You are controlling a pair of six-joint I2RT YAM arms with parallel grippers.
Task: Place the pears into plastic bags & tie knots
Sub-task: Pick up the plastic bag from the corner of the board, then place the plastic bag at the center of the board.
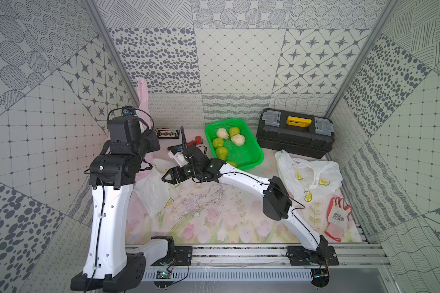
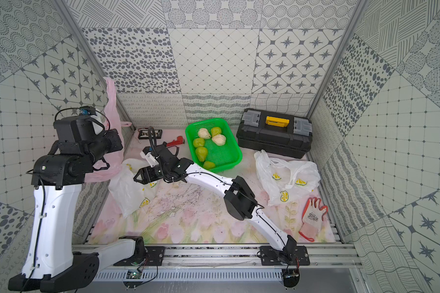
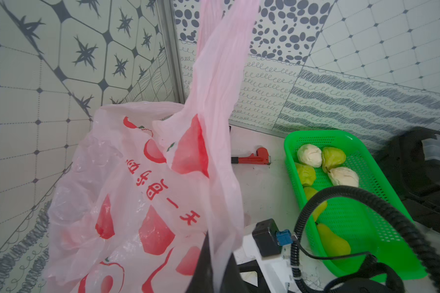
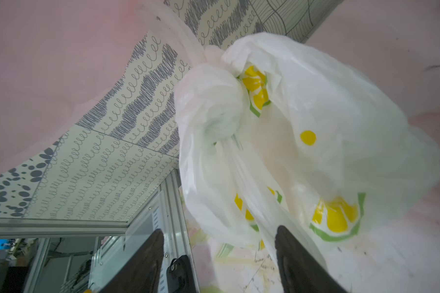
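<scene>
Four pears in basket, one half-hidden; left jaws pinch pink bag; right jaws apart.

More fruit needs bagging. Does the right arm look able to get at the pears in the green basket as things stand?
Probably yes: the right gripper is open, gripping nothing, the pears lie uncovered in the green basket just beside its wrist, and nothing stands between.

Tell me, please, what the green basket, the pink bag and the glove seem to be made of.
The green basket: probably rigid moulded plastic, glossy, with perforated mesh walls and floor. The pink bag: thin plastic film, translucent, creased, slightly shiny. The glove: apparently knitted white fabric, matte; the orange-red edging on fingers and cuff may be a rubbery coating.
</scene>
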